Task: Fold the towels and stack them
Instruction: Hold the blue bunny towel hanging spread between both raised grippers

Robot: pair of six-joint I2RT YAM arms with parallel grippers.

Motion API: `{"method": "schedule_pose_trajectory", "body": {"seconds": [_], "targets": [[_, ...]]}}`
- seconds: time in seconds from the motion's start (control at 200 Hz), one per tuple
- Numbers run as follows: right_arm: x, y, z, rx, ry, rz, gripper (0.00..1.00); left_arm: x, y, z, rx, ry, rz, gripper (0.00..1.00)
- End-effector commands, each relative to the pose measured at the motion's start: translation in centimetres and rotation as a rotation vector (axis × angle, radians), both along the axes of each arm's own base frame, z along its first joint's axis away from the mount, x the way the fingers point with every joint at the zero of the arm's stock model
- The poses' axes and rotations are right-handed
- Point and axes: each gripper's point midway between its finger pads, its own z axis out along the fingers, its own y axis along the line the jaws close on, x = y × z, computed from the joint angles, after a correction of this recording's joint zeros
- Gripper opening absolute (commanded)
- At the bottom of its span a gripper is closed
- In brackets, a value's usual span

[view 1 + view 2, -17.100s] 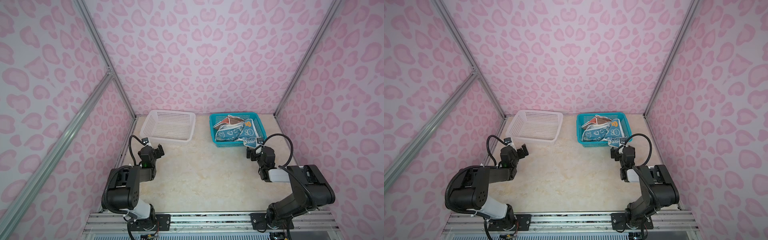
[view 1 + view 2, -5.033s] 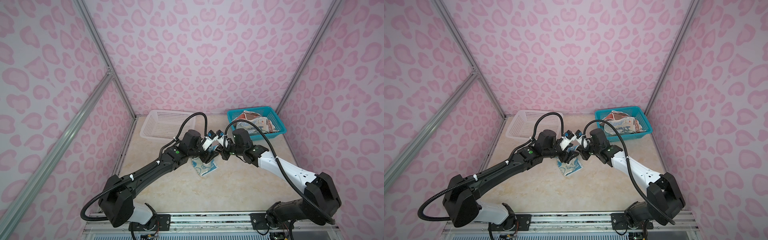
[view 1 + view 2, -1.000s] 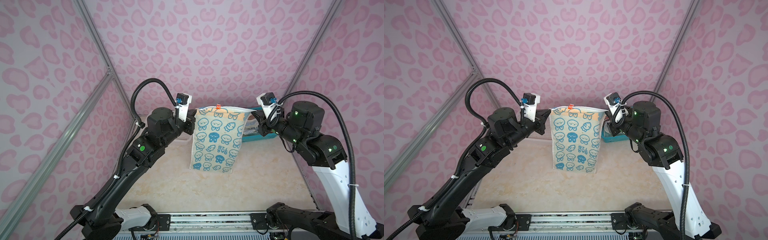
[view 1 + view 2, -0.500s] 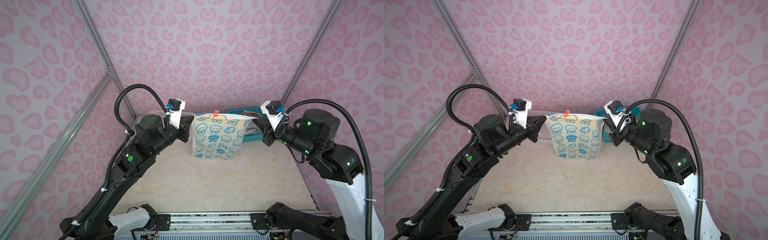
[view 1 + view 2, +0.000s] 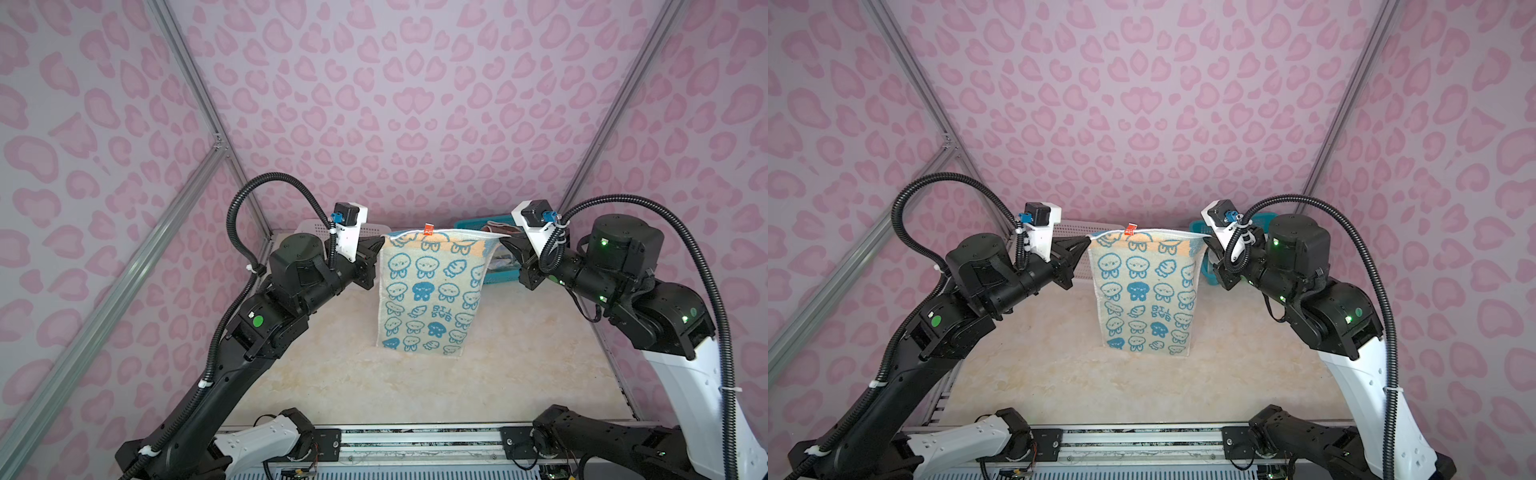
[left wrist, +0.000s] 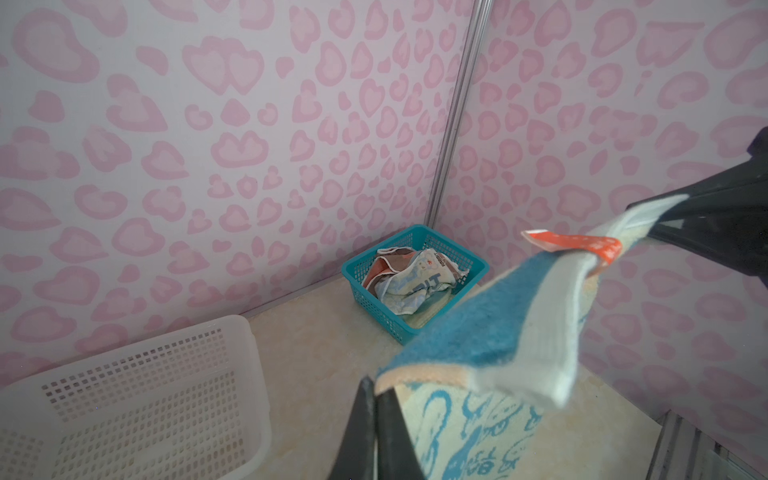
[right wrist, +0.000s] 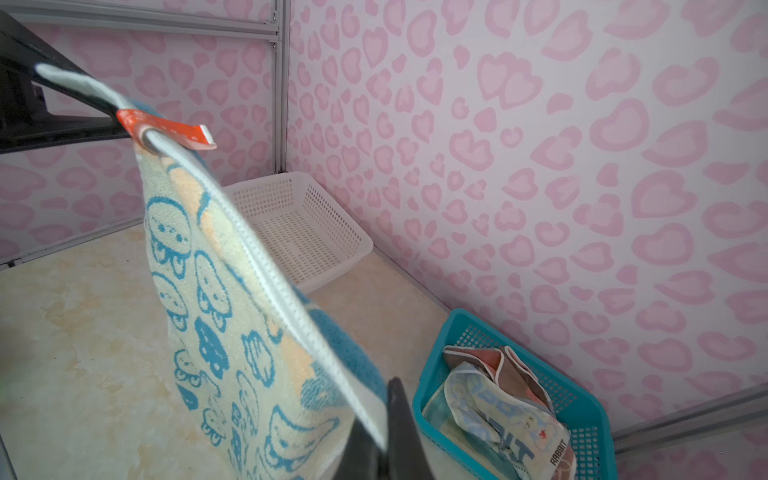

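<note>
My left hand (image 5: 380, 244) and my right hand (image 5: 501, 242) are each pinched shut on a top corner of the rabbit towel (image 5: 428, 291). Between them they hold its upper edge taut, so it hangs flat over the table (image 5: 415, 386) in front of the teal basket (image 6: 376, 303), with an orange tag (image 5: 428, 229) standing up from that edge. The other towels (image 6: 411, 278) lie crumpled inside the teal basket, and the white basket (image 6: 145, 395) stands beside it along the same wall.
</note>
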Motion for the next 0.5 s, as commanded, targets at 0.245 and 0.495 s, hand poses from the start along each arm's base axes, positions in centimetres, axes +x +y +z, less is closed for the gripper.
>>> {"method": "schedule_pose_trajectory", "body": {"seconds": [0.245,0.495], "targets": [[3.8,-0.4,-0.7,-0.073,-0.037,-0.126,0.00,4.2,-0.9,-1.2,0.078,-0.007,0.104,0.03],[1.4,0.3,0.0,-0.049,-0.026,-0.019,0.00,2.6,-1.0,-0.2,0.047,-0.008,0.048,0.03]]}}
